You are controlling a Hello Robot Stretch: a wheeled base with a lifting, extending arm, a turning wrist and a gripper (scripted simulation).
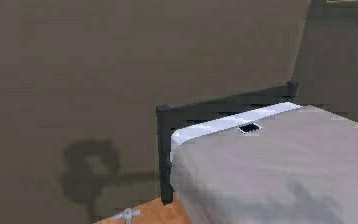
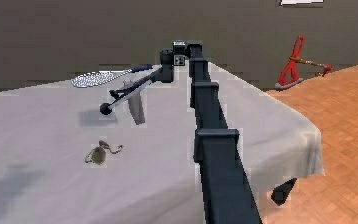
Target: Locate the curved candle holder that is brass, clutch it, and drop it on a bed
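a small curved brownish object, taken to be the brass candle holder (image 2: 102, 152), is seen lying on the grey cover of the bed (image 2: 37, 190), in its middle part and well apart from every edge. by this lie, the drop is judged to be done.

the dark square arm (image 2: 215, 140) is extended across the bed. the gripper (image 2: 109, 104) is found toward the far edge, apart from the candle holder. only bare cover is seen at and behind its far end, so it is judged to hold nothing. a white-strung racket (image 2: 97, 77) is laid at the far edge, near the gripper. a red frame (image 2: 295, 60) is seen on the floor beyond the bed's corner.

in the forward view, a dark headboard (image 1: 227, 105) is shown.

handling: the candle holder is judged stiff, dense for its bulk, smooth and somewhat slippery, not fragile. if it is to be retaken, hold should be taken across the middle of the curve, not at a thin tip. the soft cover is expected to yield under any downward press.
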